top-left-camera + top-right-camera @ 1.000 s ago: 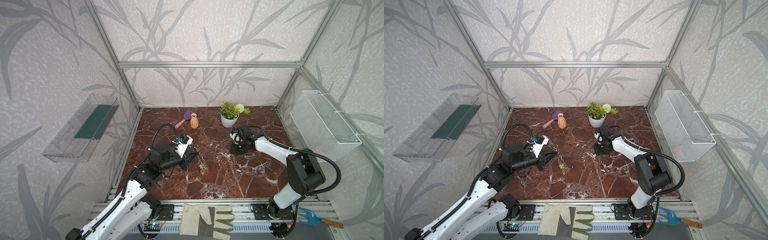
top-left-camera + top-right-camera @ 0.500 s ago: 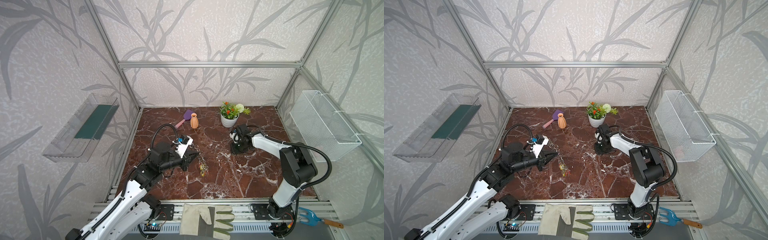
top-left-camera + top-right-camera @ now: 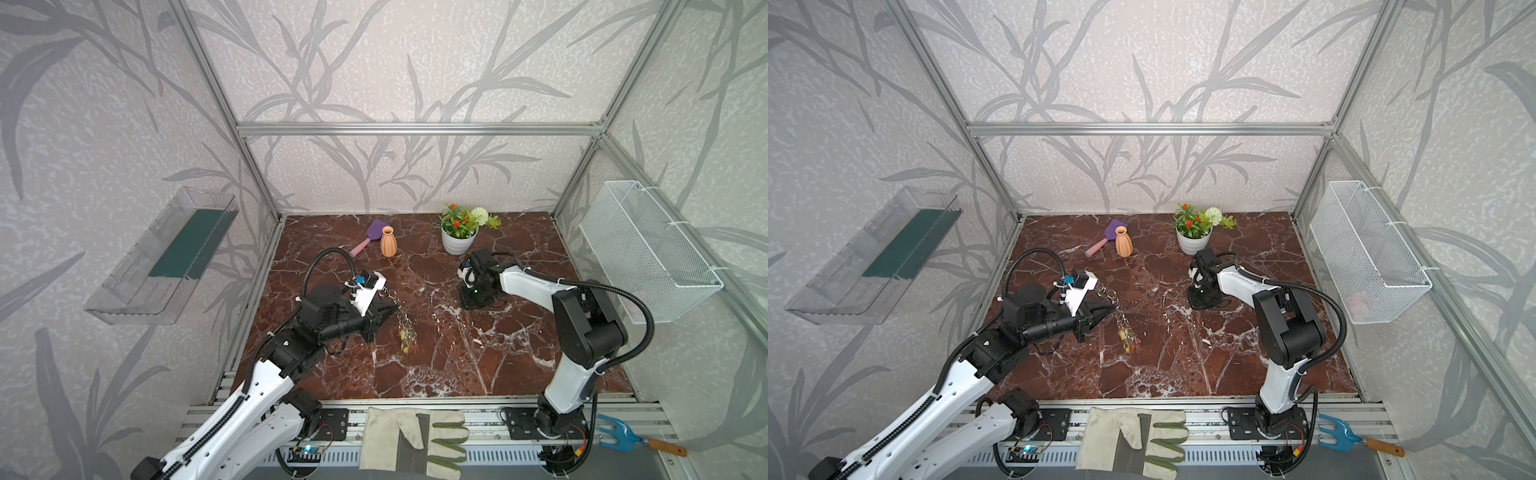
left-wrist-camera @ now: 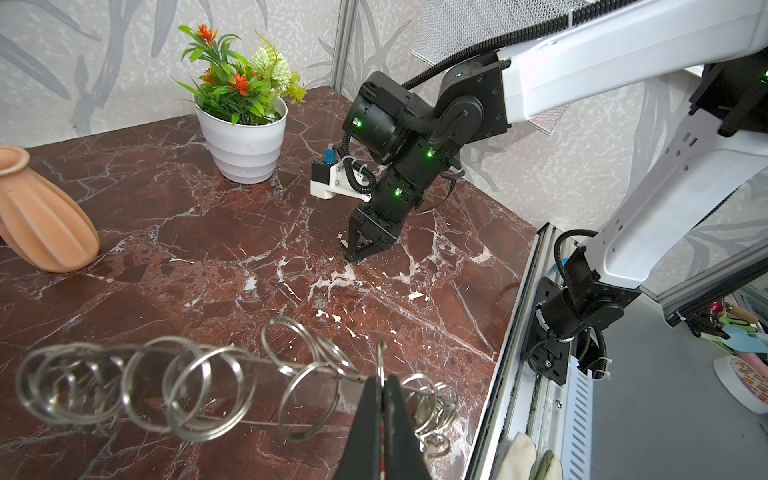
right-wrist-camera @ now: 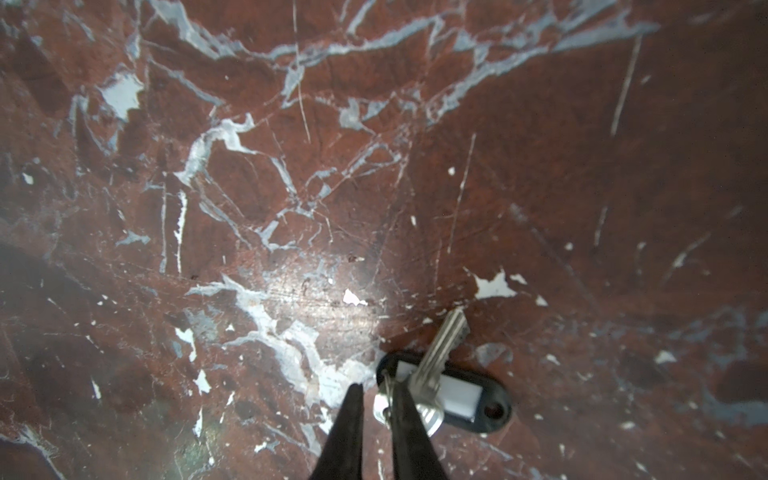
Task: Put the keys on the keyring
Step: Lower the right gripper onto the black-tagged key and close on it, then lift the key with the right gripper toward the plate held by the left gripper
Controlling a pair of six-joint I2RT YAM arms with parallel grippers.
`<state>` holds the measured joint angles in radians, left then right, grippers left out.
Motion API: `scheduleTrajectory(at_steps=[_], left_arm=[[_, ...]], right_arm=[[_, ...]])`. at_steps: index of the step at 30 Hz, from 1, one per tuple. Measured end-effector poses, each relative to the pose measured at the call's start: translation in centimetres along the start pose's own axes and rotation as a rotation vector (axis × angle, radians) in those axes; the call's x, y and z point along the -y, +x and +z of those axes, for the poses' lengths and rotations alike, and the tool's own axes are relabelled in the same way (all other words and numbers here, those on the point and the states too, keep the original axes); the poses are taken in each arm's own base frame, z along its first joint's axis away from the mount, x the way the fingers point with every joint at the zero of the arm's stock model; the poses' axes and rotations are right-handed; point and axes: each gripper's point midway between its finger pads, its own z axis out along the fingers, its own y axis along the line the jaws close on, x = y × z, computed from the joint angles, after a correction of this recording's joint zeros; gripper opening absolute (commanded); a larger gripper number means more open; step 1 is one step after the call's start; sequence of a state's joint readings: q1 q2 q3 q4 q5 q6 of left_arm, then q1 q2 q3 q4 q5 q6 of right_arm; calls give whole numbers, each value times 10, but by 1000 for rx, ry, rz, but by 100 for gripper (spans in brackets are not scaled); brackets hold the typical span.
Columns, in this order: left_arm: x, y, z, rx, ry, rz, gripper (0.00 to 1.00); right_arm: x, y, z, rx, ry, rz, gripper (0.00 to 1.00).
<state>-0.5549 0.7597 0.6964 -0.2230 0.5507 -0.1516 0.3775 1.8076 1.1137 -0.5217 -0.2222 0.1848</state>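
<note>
My left gripper [image 3: 395,309] [image 3: 1113,308] [image 4: 382,380] is shut on the keyring [image 4: 266,382], a string of silver split rings. In both top views the keyring [image 3: 404,326] [image 3: 1121,322] hangs from it above the table, with yellow and red keys [image 3: 406,337] [image 3: 1128,336] at its low end. My right gripper [image 3: 471,300] [image 3: 1200,301] [image 4: 356,258] [image 5: 376,392] points down at the table near the flower pot. Its jaws stand a narrow gap apart. A silver key [image 5: 440,353] on a black tag [image 5: 478,399] lies on the marble. Its small ring sits between my right fingers.
At the back stand an orange vase [image 3: 388,242], a purple spatula [image 3: 374,232] and a white flower pot [image 3: 458,241]. A wire basket [image 3: 648,257] hangs on the right wall, a clear shelf [image 3: 166,253] on the left. A glove [image 3: 411,440] lies on the front rail.
The right gripper's jaws have narrowed around the key's ring, and its arm has swung slightly left. The left arm and the keyring have not moved.
</note>
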Motion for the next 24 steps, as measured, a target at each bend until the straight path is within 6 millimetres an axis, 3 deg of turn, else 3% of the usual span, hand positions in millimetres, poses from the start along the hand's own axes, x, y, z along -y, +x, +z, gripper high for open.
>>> scheduleTrajectory(at_steps=[8, 14, 17, 24], left_arm=[[0, 0, 0, 0, 1, 0, 0], [1, -2, 0, 8, 3, 0, 0], [1, -4, 0, 18, 5, 1, 0], [4, -12, 0, 46, 20, -7, 0]], right_arm=[[0, 0, 0, -1, 1, 0, 0], [-9, 5, -8, 12, -38, -10, 0], [-28, 1, -32, 85, -102, -43, 0], [-95, -13, -123, 396, -378, -186, 0]])
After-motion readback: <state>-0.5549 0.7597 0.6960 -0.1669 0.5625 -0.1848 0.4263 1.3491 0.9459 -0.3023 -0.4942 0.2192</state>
